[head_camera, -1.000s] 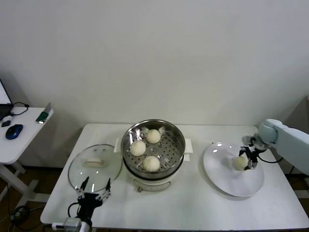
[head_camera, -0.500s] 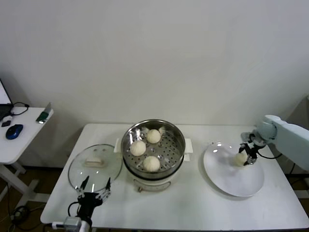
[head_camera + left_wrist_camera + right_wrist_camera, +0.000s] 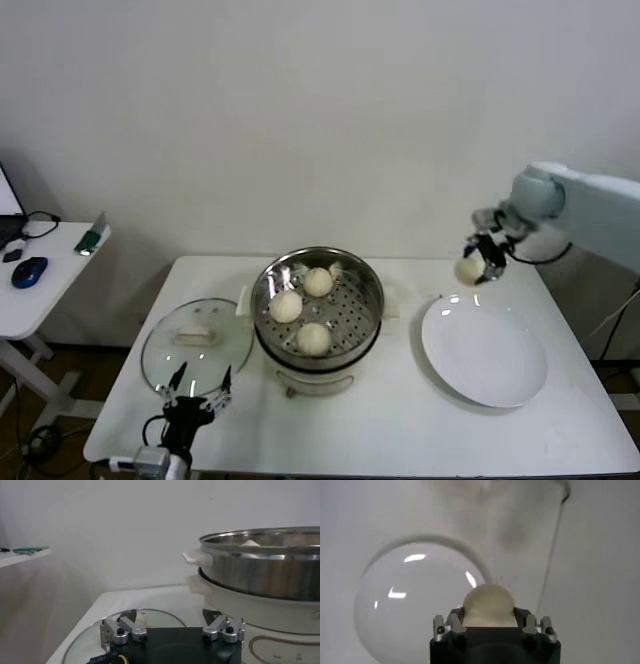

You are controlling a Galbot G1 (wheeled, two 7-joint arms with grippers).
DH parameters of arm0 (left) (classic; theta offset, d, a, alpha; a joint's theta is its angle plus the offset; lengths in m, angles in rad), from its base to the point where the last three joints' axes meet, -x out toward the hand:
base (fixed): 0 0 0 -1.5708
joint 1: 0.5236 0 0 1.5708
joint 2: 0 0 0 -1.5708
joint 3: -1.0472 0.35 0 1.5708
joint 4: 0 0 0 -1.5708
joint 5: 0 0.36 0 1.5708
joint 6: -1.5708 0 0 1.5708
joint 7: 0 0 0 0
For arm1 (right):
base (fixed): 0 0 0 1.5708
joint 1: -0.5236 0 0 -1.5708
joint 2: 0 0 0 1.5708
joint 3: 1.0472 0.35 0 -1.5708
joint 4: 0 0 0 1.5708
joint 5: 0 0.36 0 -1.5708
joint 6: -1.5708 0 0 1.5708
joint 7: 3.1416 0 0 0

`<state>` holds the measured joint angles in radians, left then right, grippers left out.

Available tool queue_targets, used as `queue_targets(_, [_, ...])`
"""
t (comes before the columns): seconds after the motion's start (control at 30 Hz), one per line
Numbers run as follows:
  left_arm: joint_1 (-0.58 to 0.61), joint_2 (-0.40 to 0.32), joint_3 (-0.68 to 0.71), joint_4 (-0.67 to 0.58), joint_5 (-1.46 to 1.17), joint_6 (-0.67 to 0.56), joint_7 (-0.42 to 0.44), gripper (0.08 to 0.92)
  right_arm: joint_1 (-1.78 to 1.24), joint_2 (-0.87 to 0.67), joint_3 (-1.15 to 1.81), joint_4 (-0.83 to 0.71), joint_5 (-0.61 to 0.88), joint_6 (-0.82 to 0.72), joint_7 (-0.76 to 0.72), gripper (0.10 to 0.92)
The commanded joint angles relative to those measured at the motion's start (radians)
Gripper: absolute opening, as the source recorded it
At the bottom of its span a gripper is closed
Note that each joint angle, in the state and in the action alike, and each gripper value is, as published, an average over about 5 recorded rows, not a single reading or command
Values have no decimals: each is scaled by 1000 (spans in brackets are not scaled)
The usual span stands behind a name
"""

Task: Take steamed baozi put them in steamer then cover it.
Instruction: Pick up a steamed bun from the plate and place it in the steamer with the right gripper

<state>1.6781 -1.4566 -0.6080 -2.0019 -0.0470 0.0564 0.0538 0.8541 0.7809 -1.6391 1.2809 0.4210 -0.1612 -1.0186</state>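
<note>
My right gripper [image 3: 476, 266] is clamped on the fourth baozi [image 3: 468, 268], one finger on each flank of the bun, as the right wrist view confirms [image 3: 488, 606]. The bun is held in the air above the far left edge of the white plate [image 3: 485, 358], which carries nothing else.

The steamer [image 3: 318, 305] lies to the left of this gripper and somewhat nearer my body — that is the direction the carry must take. Three baozi are already on its perforated tray: one at the back [image 3: 318, 282], one at the left [image 3: 285, 306], one at the front [image 3: 314, 339]. In my judgement the free space is on the tray's right side, the side facing the loaded gripper, so the bun need only clear the pot's near rim before descending. A round bun has no long axis to align.

My left gripper [image 3: 196, 405] is parked low at the front left of the table with fingers spread, holding nothing. It sits just in front of the cover [image 3: 196, 337], which lies flat on the table, handle up, beside the steamer's left flank. The left arm is clearly the nearer one for the covering step — not yet due.
</note>
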Motion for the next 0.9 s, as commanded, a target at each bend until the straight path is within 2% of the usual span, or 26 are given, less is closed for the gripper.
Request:
queue_targets(0.03, [-1, 6, -1, -8, -2, 3, 1, 823, 407, 130, -175, 305, 424, -163, 51, 663])
queue_targets(0.2, [3, 6, 0, -15, -5, 0, 2, 823, 332, 193, -92, 373, 514, -260, 143, 662])
queue_targets(0.4, [11, 6, -1, -20, -9, -4, 1, 823, 163, 259, -44, 379, 521, -337, 242, 667])
queue_targets(0.9, [9, 1, -3, -13, -13, -7, 0, 823, -112, 298, 6, 250, 355, -382, 322, 666])
